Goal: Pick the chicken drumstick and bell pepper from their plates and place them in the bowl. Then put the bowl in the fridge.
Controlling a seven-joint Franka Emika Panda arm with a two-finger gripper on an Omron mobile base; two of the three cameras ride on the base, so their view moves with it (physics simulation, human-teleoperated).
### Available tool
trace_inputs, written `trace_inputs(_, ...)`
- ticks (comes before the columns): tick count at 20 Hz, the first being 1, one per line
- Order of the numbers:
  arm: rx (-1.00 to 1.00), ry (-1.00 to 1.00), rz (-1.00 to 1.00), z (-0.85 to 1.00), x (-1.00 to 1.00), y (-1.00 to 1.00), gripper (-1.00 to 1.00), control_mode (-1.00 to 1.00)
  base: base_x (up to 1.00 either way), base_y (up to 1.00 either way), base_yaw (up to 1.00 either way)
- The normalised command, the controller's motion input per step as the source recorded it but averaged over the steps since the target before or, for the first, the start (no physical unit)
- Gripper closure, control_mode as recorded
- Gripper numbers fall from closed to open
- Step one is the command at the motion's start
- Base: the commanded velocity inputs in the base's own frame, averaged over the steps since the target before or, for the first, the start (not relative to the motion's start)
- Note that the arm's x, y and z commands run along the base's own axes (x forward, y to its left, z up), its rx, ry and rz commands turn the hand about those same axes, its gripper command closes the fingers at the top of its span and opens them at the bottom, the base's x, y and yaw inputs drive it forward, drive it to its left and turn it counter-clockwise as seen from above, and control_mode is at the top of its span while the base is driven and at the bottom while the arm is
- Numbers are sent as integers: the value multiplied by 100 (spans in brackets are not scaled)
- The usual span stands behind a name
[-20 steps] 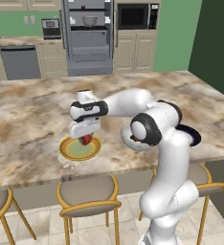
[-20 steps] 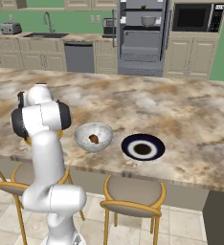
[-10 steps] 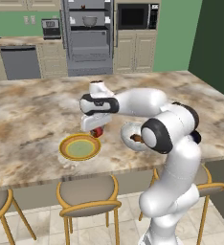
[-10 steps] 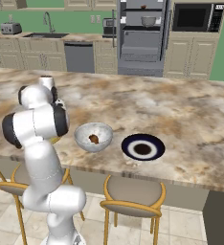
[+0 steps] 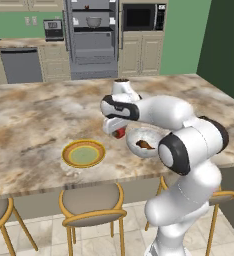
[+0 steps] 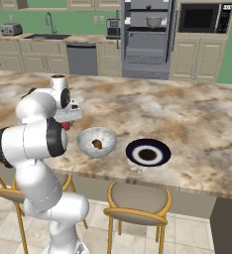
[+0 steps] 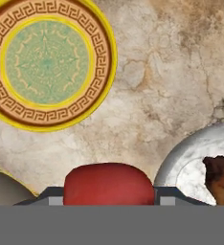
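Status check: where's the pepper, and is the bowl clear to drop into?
Gripper shut on bell pepper, above counter between yellow plate and bowl. Chicken drumstick in bowl. Nothing in the way.

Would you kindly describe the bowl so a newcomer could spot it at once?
On the marble island counter, look near the front edge, between the yellow-rimmed plate and the dark plate. The bowl is deep, whitish-grey and holds a brown drumstick; its neighbours are flat.

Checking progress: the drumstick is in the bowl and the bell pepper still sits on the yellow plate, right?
Not quite. The chicken drumstick is in the bowl, but the yellow plate is bare in the hand view; the gripper holds the bell pepper between plate and bowl.
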Motion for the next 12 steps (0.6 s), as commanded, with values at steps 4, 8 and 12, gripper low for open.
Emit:
trace_inputs(4, 0, -5, 0, 11, -12, -75, 100, -100, 0, 0, 0)
trace_inputs(8, 0, 0, 0, 4, -1, -69, 100, -100, 0, 0, 0)
trace_inputs(12, 0, 0, 0, 0, 3, -63, 100, -100, 0, 0, 0)
